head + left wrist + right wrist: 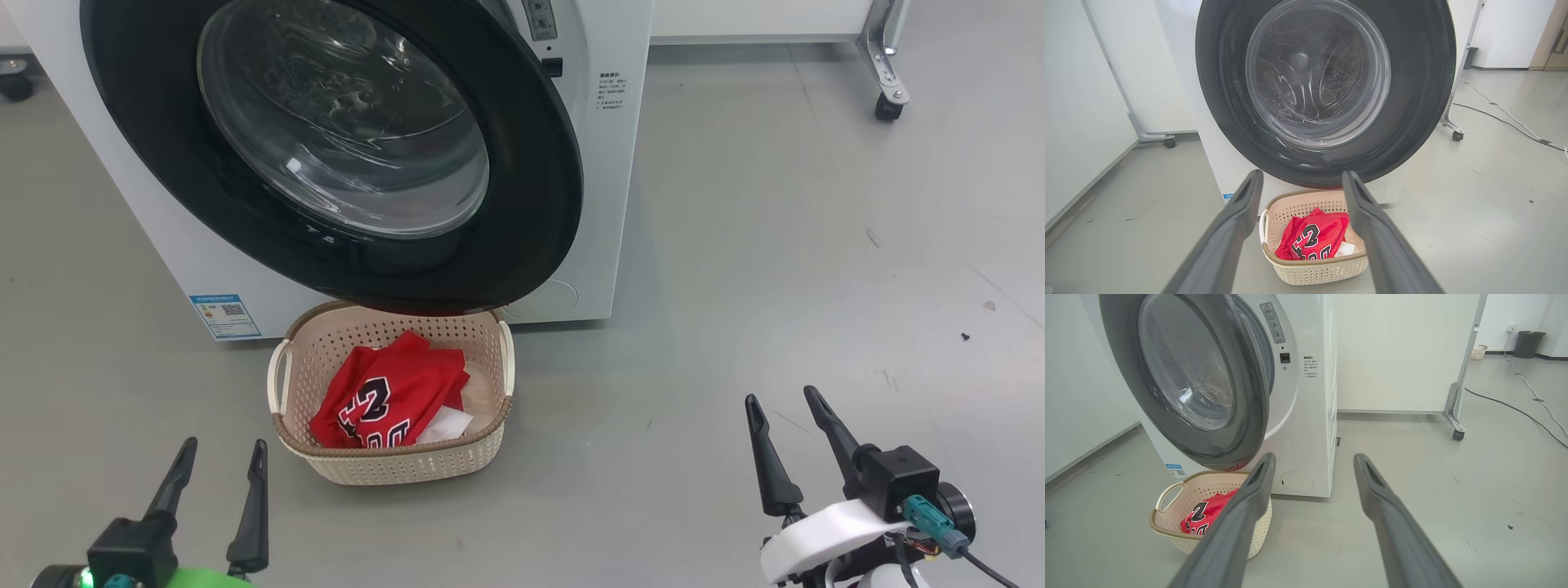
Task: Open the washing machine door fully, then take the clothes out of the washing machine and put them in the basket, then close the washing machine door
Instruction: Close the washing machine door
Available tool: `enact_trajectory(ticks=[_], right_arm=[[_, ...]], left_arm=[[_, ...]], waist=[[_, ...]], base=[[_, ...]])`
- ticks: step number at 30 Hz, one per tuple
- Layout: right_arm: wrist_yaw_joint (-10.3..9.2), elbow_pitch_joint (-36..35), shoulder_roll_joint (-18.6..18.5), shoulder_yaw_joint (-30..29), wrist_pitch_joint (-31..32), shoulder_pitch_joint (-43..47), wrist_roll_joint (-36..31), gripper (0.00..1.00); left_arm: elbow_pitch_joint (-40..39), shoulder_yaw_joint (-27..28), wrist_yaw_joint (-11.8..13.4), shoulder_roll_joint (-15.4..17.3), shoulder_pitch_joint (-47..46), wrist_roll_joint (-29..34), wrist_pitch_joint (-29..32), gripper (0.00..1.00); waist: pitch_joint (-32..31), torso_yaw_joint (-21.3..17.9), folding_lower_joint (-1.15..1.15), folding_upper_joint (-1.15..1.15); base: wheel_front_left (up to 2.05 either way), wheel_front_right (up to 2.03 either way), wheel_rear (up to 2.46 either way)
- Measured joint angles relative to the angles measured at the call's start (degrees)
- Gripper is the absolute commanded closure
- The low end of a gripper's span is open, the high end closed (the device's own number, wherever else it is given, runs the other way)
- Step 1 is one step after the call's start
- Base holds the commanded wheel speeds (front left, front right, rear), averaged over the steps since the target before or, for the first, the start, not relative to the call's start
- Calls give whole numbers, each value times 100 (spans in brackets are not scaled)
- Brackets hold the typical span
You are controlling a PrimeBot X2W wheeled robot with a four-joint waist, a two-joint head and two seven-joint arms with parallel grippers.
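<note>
Left gripper (224,449) is hanging low over the floor, fingers spread wide and gripping nothing. Right gripper (780,396) is posing the same way, jaws apart and empty. The washing machine door (335,147) is standing ajar, not latched. Along the right gripper's fingers it is lying ahead and up to the left, with its free edge standing off the front of the washing machine (608,163) and a gap showing behind it. From the left gripper the door is lying dead ahead and above, its glass bowl facing the fingers nearly square-on. The clothes (392,396) are lying bundled in the basket (392,467), which is sitting ahead of the left gripper and slightly to its right, tucked under the door's lower rim. Judging from this, unloading looks done and only the closing is remaining. The left arm is looking nearer and better lined up. A forward push would be landing on the black face ahead and to the right of its fingers, toward the free edge.
</note>
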Motion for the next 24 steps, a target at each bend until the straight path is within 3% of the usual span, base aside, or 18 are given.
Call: enact_trajectory(ticks=[24], right_arm=[[0,-13,13,30,-1,88,-25,0]], left_arm=[[67,-11,122,-388,192,332,-48,0]], waist=[[-31,6,0,0]], base=[[0,0,0]])
